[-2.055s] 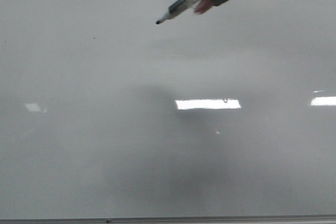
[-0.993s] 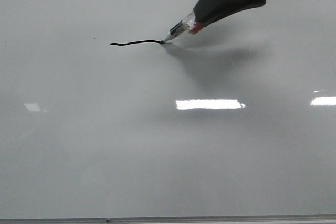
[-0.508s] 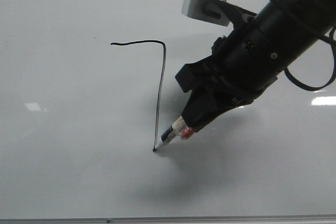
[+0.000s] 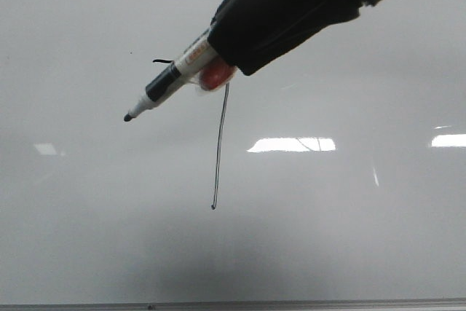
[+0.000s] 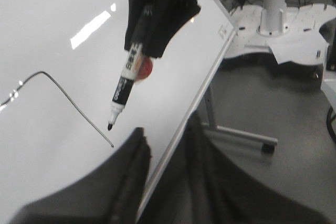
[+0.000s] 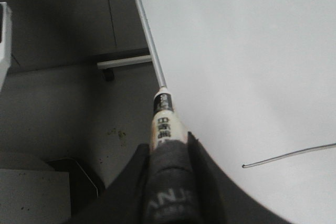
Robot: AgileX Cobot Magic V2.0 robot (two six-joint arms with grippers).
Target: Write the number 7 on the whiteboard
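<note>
- One number 7 (image 4: pixel 219 143) on the whiteboard (image 4: pixel 349 238), its long stroke running near-to-far.
- One marker (image 4: pixel 169 85) clamped in the right gripper (image 4: pixel 218 56), tip pointing left, seemingly lifted off the board.
- Left gripper (image 5: pixel 165 166) fingers slightly apart, holding nothing.

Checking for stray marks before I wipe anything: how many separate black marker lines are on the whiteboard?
1. The thin black number 7 sits mid-board on the glossy pale grey whiteboard; its top stroke is mostly hidden behind the black-tipped white marker held in the right gripper.
</note>
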